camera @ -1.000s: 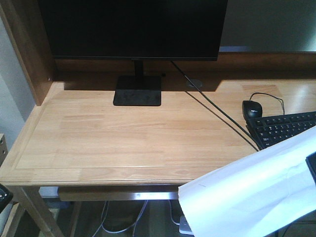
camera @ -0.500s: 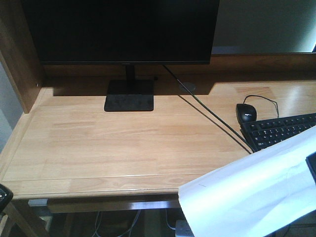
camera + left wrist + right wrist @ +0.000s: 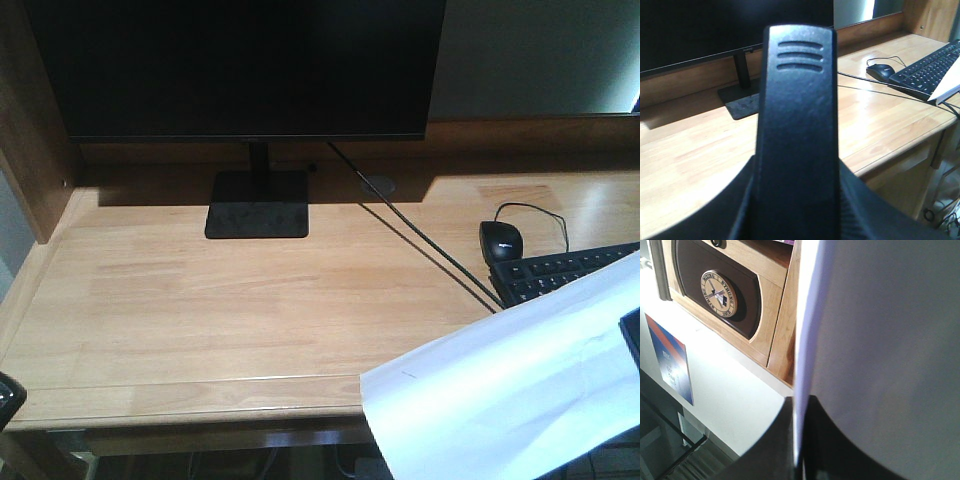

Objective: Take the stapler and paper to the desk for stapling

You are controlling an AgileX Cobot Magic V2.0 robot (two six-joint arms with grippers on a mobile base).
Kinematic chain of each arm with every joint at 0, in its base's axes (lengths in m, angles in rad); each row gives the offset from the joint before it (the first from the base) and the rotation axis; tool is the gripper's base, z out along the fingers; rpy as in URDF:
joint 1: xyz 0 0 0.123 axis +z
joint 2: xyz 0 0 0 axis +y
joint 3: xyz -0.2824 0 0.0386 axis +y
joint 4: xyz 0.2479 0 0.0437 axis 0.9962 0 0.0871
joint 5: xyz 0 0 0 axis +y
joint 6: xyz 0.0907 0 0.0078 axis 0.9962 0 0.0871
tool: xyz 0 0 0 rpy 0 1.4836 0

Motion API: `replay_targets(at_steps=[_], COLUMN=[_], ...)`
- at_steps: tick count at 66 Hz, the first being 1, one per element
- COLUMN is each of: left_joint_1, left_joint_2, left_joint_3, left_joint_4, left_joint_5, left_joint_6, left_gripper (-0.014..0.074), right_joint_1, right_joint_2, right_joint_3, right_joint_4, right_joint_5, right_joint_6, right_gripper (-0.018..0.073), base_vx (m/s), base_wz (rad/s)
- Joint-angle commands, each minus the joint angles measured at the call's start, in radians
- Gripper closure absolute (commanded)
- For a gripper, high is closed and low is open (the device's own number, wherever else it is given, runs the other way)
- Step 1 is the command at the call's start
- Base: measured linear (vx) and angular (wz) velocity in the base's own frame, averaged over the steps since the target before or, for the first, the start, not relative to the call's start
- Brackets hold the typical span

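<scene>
Left tool (image 3: 796,205) clamped on stapler (image 3: 796,115), which stands upright between its jaws, ribbed end up. The desk (image 3: 230,300) lies beyond it. Right tool (image 3: 799,450) closed on paper (image 3: 510,390), pinched at one edge (sheet seen edge-on from the wrist). Paper is held off the desk's front right corner and hides part of the keyboard (image 3: 560,272) in front view. Mouse (image 3: 501,240) beside keyboard, monitor (image 3: 240,60) at rear.

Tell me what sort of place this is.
Probably an office or home computer workstation: a light-wood desk carrying a monitor on its stand, a black keyboard and a wired mouse.
</scene>
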Motion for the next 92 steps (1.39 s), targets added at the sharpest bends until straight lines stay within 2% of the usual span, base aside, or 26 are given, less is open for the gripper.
replay_targets(at_steps=[1, 92], left_joint_1=[-0.002, -0.002], left_joint_2=[0.015, 0.015], left_joint_3=[-0.029, -0.029], left_joint_4=[-0.017, -0.017], left_joint_5=[-0.118, -0.118], left_joint_6=[-0.009, -0.009], left_gripper=[0.0603, 0.0603], right_joint_1=[0.002, 0.002], right_joint_2=[0.004, 0.004], right_joint_3=[0.004, 0.004], right_joint_4=[0.001, 0.001], right_joint_5=[-0.061, -0.061], right_joint_6=[-0.003, -0.003], right_gripper=[0.0561, 0.0561], base_vx=[0.06, 0.01], base_wz=[0.0, 0.0])
